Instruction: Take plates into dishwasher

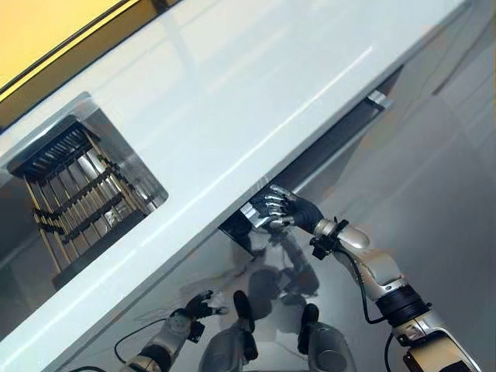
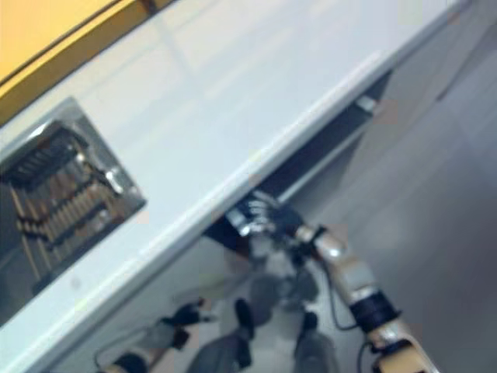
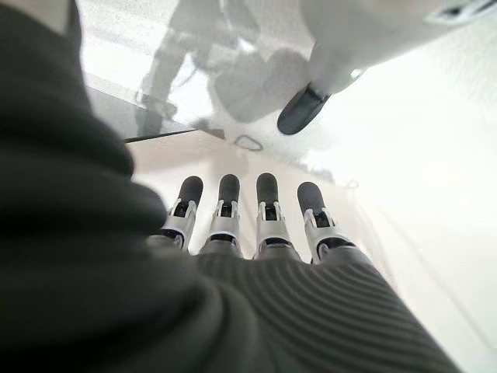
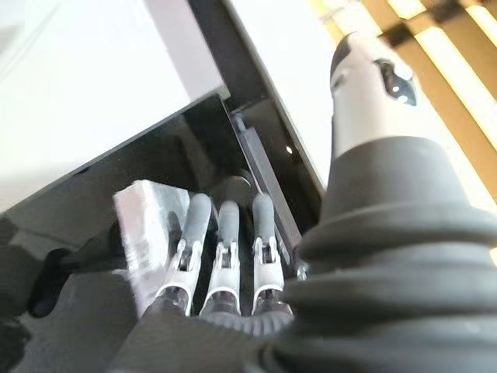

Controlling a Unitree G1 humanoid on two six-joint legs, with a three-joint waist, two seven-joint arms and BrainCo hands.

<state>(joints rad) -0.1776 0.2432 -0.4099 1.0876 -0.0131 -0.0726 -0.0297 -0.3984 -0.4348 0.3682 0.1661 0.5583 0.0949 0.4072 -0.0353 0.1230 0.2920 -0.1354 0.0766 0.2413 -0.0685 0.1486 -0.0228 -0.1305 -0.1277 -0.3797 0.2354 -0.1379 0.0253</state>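
R robot hand [image 1: 283, 209] fingers straight at dishwasher handle [image 4: 147, 233] under table [image 1: 232, 116]; L robot hand [image 1: 198, 306] relaxed, idle. No plates visible; likely stiff, slippery, fragile, so grip rims.

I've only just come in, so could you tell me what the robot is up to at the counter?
The robot's right hand is reaching under the edge of the white counter, its fingers at the silver handle of the dark dishwasher door below. The left hand hangs idle low by the robot's side, fingers straight and holding nothing. No plates are in view; a rack sits in the recessed sink to the left.
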